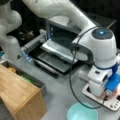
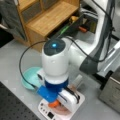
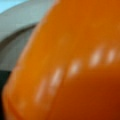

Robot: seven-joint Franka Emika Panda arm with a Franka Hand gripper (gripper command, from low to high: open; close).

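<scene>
In both front views the hand (image 2: 56, 103) is lowered over a white scale (image 2: 45, 108) at the near edge of the grey worktop (image 2: 15, 60), directly above an orange object (image 2: 53, 104) that rests on the scale's round plate; whether the hand is spread or closed on the object cannot be told. The orange object (image 3: 75, 70) fills nearly the whole wrist view. A teal bowl (image 1: 81, 112) sits just beside the scale, with an open toaster oven (image 1: 60, 42) and a wooden shelf unit (image 2: 47, 15) farther off.
</scene>
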